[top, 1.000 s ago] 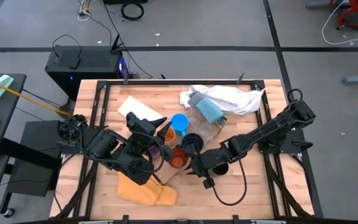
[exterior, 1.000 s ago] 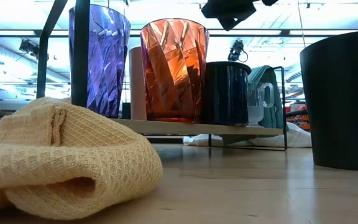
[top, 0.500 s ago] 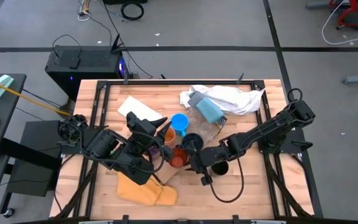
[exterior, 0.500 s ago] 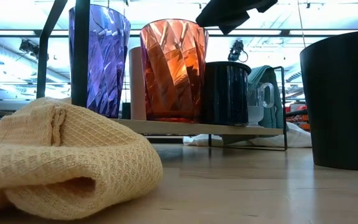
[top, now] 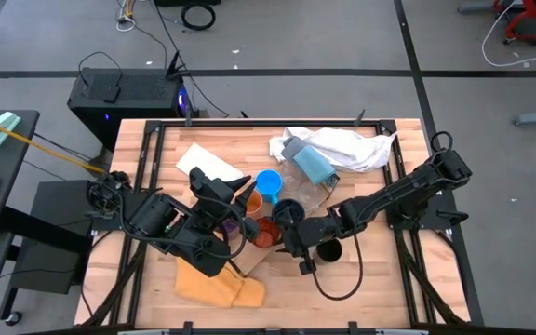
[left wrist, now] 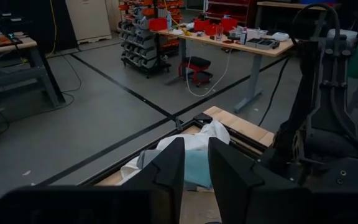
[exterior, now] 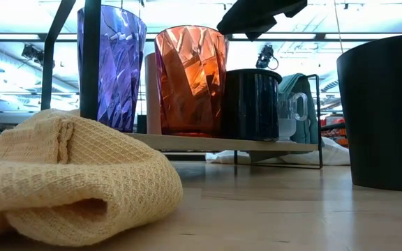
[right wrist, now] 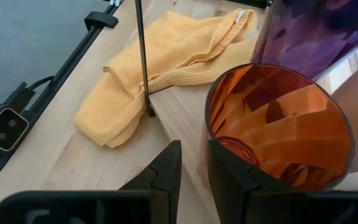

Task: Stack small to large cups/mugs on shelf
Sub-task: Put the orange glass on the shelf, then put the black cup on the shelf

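Note:
On the pale wood shelf point(exterior: 222, 144) stand a translucent purple cup point(exterior: 110, 66), a red-orange tumbler point(exterior: 190, 80) and a black mug point(exterior: 251, 104), each on its base. My right gripper point(right wrist: 194, 144), slightly open, is at the tumbler's point(right wrist: 278, 124) rim on the side toward the table's right; it also shows in the high view point(top: 292, 239). A bright blue mug point(top: 268, 183) and a small orange cup point(top: 251, 198) sit farther back. A dark cup point(exterior: 386, 111) stands on the table. My left gripper point(left wrist: 196, 155), slightly open and empty, hovers by the purple cup point(top: 234, 226). My right gripper has the outer side of one finger point(right wrist: 224, 171) against the tumbler's upper wall just below the rim point(right wrist: 209, 140). It comes from the table's right, slanting down. The tumbler stands on the shelf, pushed toward the purple cup.
A yellow waffle cloth point(top: 214, 284) lies at the near edge, also in the low view point(exterior: 68, 181). A thin black frame post point(right wrist: 140, 56) stands by the shelf's end. A white cloth point(top: 342, 147), a pale-blue cylinder point(top: 312, 163) and a white pad point(top: 207, 165) lie at the back.
My right gripper has moved toward the table's back, against the tumbler. The tumbler has slid a little along the shelf toward the purple cup, away from the black mug.

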